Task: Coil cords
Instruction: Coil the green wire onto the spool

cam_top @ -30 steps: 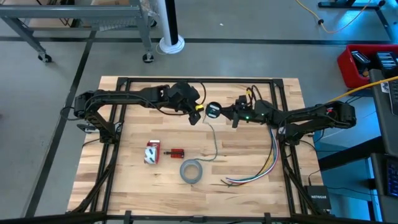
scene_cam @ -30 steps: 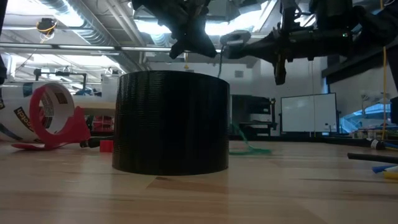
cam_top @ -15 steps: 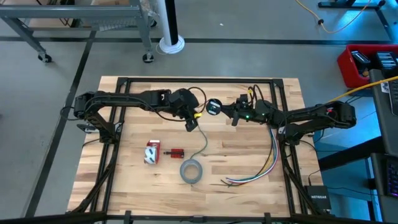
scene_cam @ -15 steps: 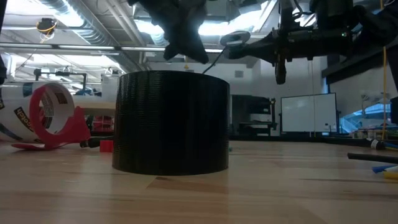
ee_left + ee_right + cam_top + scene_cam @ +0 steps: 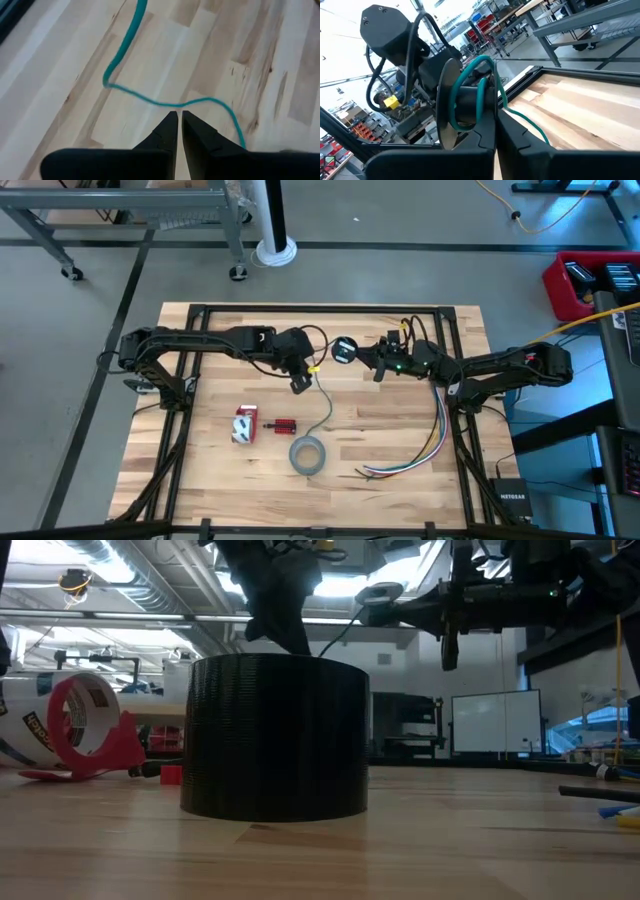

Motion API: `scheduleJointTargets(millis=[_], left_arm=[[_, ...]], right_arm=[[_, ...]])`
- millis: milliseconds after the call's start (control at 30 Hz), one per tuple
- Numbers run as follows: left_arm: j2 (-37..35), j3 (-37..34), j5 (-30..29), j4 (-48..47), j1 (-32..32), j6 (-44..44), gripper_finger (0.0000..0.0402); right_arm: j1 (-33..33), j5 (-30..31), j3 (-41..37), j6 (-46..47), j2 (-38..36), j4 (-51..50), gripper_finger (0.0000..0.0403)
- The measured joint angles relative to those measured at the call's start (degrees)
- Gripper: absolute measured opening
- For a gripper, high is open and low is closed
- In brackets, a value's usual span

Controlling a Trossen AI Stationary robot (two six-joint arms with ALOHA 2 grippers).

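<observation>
A thin teal-grey cord (image 5: 327, 405) is partly wound on a small round dark spool (image 5: 344, 351). My right gripper (image 5: 357, 354) is shut on that spool, high above the table's far middle. The free cord drops slack from the spool to the wood and ends near the grey tape roll (image 5: 307, 455). My left gripper (image 5: 298, 385) hangs just left of the spool, tilted down, fingers shut. In the left wrist view the cord (image 5: 150, 100) runs crosswise well beyond the fingertips (image 5: 176, 116). My right gripper holds the spool by its thin disc flange (image 5: 445, 105), at its fingertips. The fingers lie level and point toward the table's left. The spool is lifted clear with its disc lying flat, and the cord trails down slack. My left gripper's tips stand well above the cord (image 5: 175, 105) on the wood; they do not touch it. Nothing shows between the fingers.
The tape roll fills the middle of the low view as a black cylinder (image 5: 275, 735). A red-and-white tape dispenser (image 5: 244, 424) and a small red part (image 5: 285, 425) lie to its left. A bunch of multicoloured wires (image 5: 420, 450) lies at the right. Black frame rails (image 5: 300, 308) edge the table.
My left gripper has moved from right beside the spool toward the table's left and near edge, sinking a little and tipping further down. The hanging stretch of cord has swung left with it. The right gripper and the spool have kept still.
</observation>
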Motion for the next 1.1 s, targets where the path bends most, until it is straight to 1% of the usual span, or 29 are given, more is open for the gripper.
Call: scheduleJointTargets(millis=[167,200,267,433,533,600,700,833,967,1100], left_arm=[[0.88,0.0,-0.14,-2.21,0.42,1.78,0.0018],[1.31,0.0,-1.08,-2.51,0.61,2.5,0.0018],[1.95,0.0,-2.88,-1.85,1.08,2.92,0.0018],[2.16,0.02,-3.45,0.11,1.46,2.24,0.0018],[2.16,0.01,-4.2,-1.67,1.48,4.62,0.0018],[2.16,0.01,-4.09,-3.99,1.67,4.64,0.0022],[2.16,0.0,-4.09,-10.1,2.1,2.58,0.005],[2.16,0.0,-4.12,-16.39,2.1,-0.48,0.0111],[2.16,0.0,-4.07,-14.8,1.84,0.04,0.0156],[2.16,0.0,-5.14,-9.87,1.9,0.43,0.0167]], right_arm=[[-0.02,-0.43,0.0,0.0,0.0,0.03,0.0001],[0.0,-0.43,0.0,0.0,0.0,0.03,0.0001],[0.0,-0.43,0.0,0.0,0.0,-0.01,0.0001],[0.0,-0.45,0.0,-0.02,0.0,-0.01,0.0001],[-0.01,-0.44,0.0,0.0,0.0,-0.02,0.0001],[0.0,-0.45,0.0,-0.02,0.0,0.0,0.0001],[-0.01,-0.45,0.0,0.0,0.0,-0.03,0.0001],[-0.02,-0.45,-0.02,-0.02,0.0,-0.02,0.0001],[-0.02,-0.45,-0.02,-0.02,0.0,-0.01,0.0001],[-0.02,-0.45,-0.02,-0.02,0.0,0.01,0.0001]])
